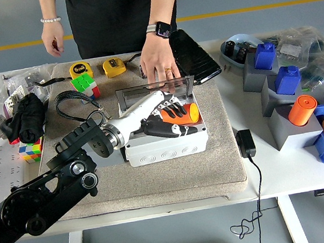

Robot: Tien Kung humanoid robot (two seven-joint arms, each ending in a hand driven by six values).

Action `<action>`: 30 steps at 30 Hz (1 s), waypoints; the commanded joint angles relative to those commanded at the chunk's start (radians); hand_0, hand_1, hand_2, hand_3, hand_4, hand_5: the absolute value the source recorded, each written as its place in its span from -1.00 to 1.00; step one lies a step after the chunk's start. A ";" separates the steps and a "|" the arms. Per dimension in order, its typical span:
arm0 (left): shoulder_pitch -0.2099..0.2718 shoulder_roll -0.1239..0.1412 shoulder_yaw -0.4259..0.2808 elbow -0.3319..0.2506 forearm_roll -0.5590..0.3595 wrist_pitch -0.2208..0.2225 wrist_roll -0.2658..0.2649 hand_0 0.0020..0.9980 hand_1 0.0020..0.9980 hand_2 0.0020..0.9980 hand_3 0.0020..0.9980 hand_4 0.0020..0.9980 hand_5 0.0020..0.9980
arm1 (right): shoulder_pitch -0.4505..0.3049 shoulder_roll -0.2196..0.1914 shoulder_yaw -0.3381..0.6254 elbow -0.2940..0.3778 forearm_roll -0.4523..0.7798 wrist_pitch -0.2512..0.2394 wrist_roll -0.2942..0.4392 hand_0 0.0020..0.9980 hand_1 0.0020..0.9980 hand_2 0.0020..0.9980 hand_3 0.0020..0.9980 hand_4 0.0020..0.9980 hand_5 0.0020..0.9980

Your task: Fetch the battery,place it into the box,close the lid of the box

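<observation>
A white table (290, 176) is covered in part by a grey mat (175, 174). At its far side a person (116, 13) is stood, one hand (157, 65) pressed on the rim of the upright clear lid (154, 88). The grey box (165, 145) is set on the mat. The left hand (171, 120) is reached over the open box, fingers loosely spread over the orange battery (186, 112), which is seen lying on its side inside; whether it is gripped cannot be told.
</observation>
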 joint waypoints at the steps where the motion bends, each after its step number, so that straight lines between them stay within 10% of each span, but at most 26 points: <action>1: -0.002 -0.004 -0.002 0.000 -0.007 0.003 -0.003 -0.32 0.18 0.20 0.14 0.98 -0.10 | 0.000 0.000 0.000 0.001 -0.001 0.000 0.000 0.42 0.35 0.36 0.28 1.00 0.14; 15: 0.005 0.015 -0.083 -0.026 -0.054 0.082 -0.075 -0.34 0.18 0.18 0.12 0.97 -0.10 | -0.001 0.000 -0.005 -0.001 0.001 0.000 0.000 0.42 0.35 0.36 0.28 1.00 0.14; 30: 0.031 0.047 -0.042 -0.001 -0.059 -0.008 -0.030 -0.22 0.19 0.17 0.11 0.95 -0.09 | -0.003 0.001 -0.006 -0.001 0.000 0.000 0.001 0.42 0.35 0.35 0.29 1.00 0.14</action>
